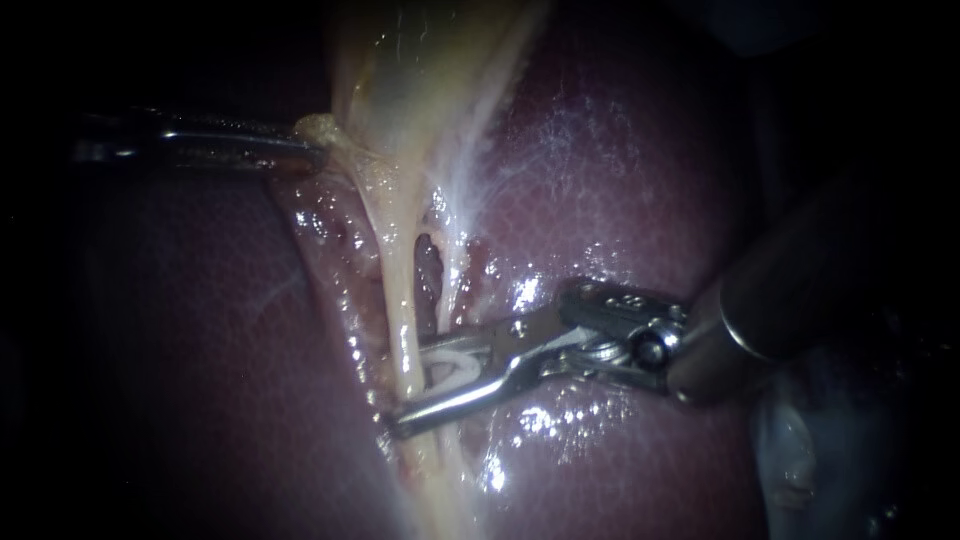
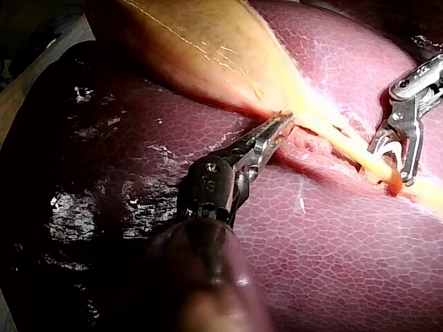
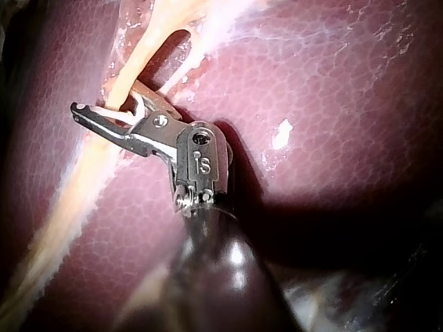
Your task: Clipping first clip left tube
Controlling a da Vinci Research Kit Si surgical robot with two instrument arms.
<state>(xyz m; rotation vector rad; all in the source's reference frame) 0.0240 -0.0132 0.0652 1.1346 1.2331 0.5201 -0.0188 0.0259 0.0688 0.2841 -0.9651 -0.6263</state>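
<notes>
1. The left tube (image 1: 402, 300) runs as a pale, taut strand from the gallbladder (image 1: 420, 80) down across the liver (image 1: 620, 180). Low on that run it passes between the jaws of our right instrument (image 1: 408, 388).
2. Those jaws stand apart, one on each side of the tube, with a white clip (image 1: 455, 365) seated in them. A gap shows between them, so we judge the clip not yet squeezed home.
3. We read the placement as deliberate. The jaws cross the tube nearly square, and the far jaw's tip shows beyond it, which suggests the clip will span the tube's full width.
4. The right tube (image 1: 458, 270) lies just beside, parted from the left one by a narrow gap (image 1: 428, 265). Its lower end runs behind the near jaw, and we cannot tell whether it sits clear of the clip. Catching it too is the risk we see.
5. Our left instrument (image 1: 312, 148) has its jaws clamped on the gallbladder's edge and draws it aside. We judge that this pull holds both tubes straight and separated.
6. The liver glistens beneath and around. Nothing else crosses the way to the tube, though glare hides the tissue just under the jaws.
</notes>
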